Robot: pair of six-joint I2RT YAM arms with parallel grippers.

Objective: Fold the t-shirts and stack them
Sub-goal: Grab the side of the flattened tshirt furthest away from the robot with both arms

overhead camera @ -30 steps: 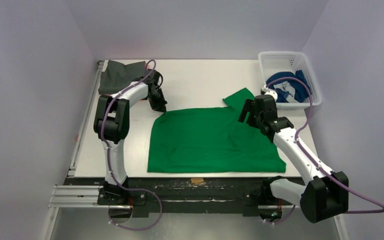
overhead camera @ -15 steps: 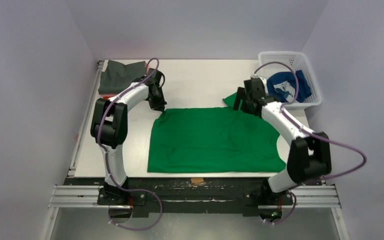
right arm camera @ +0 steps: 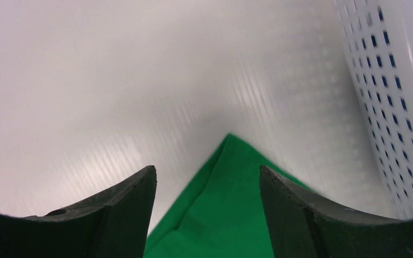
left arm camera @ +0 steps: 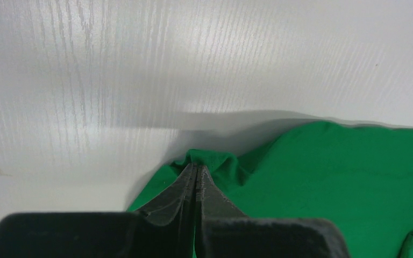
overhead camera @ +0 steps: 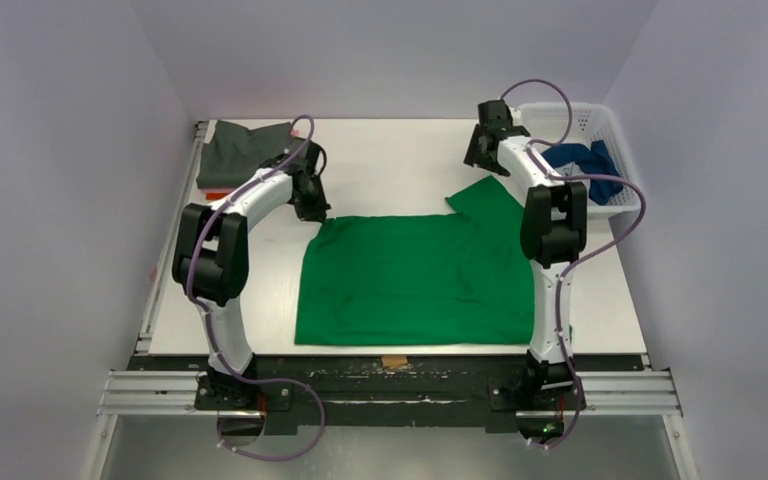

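A bright green t-shirt [overhead camera: 420,280] lies spread flat in the middle of the table, one sleeve [overhead camera: 485,195] pointing toward the far right. My left gripper [overhead camera: 312,212] is shut on the shirt's far left corner, and the left wrist view shows a bunched fold of green cloth [left arm camera: 209,160] pinched at the tips of that gripper [left arm camera: 196,167]. My right gripper [overhead camera: 480,160] hovers open just beyond the sleeve. In the right wrist view the sleeve's pointed tip [right arm camera: 231,188] lies on the table between the spread fingers of that gripper [right arm camera: 207,174], untouched.
A folded dark grey t-shirt [overhead camera: 243,150] lies at the far left corner of the table. A white lattice basket [overhead camera: 558,107] at the far right holds a blue t-shirt [overhead camera: 580,165]. The basket's wall [right arm camera: 392,80] runs close on the right gripper's right side.
The right arm has stretched out, carrying its gripper from the shirt's right shoulder to beyond the sleeve tip, and its jaws have narrowed a little. The left gripper has stayed shut on the corner.
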